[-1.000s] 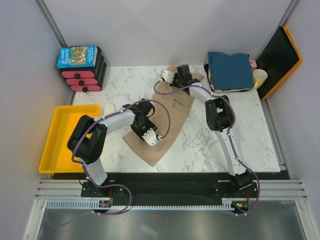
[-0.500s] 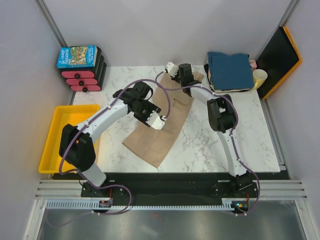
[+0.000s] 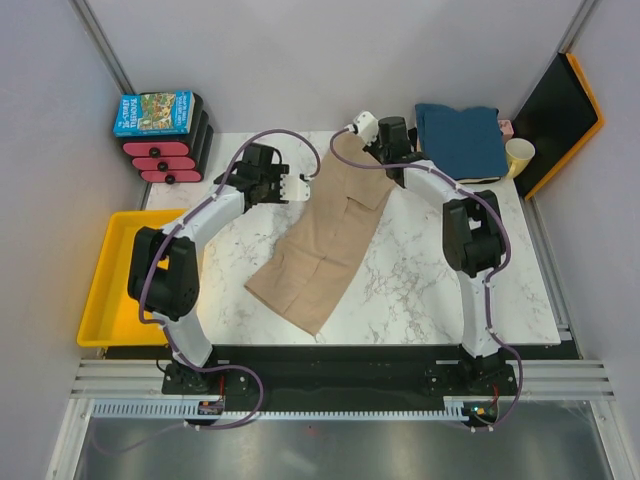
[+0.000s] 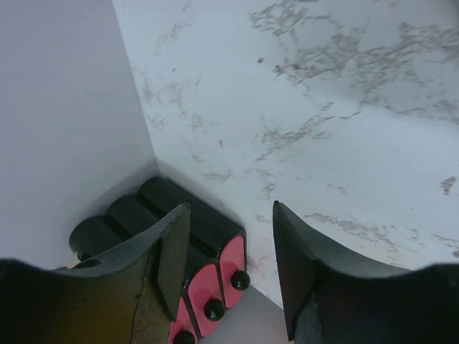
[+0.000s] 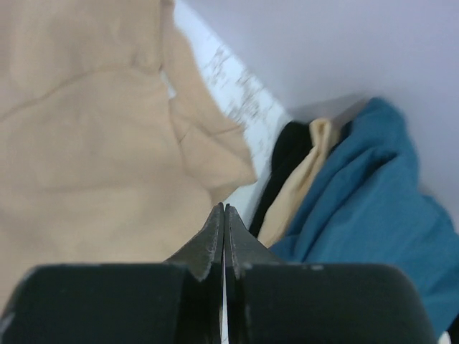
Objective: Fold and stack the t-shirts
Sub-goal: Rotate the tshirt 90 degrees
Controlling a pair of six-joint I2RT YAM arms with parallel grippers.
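The right gripper (image 5: 224, 215) is closed tip to tip; whether any cloth is caught in it, the wrist view does not show. The tan shirt (image 5: 86, 143) spreads ahead of the tips and to their left, rumpled at its near corner; ahead and to their right lies the teal shirt (image 5: 373, 208), with a dark shirt (image 5: 287, 161) and a cream shirt (image 5: 308, 179) showing at its edge. From above, the right gripper (image 3: 388, 150) sits at the far end of the tan shirt (image 3: 325, 235), which runs as a long strip slantwise back toward the arm bases; the teal shirt (image 3: 460, 140) is just beside the gripper, on its outer side.

The left gripper (image 4: 228, 215) is about half open and holds nothing; bare marble table (image 4: 323, 107) lies under and beyond it; a black-and-pink stack (image 4: 208, 236) shows between the fingers, close to the wall. From above, the left gripper (image 3: 258, 165) is just off the tan shirt's edge, the stack (image 3: 165, 150) further out.
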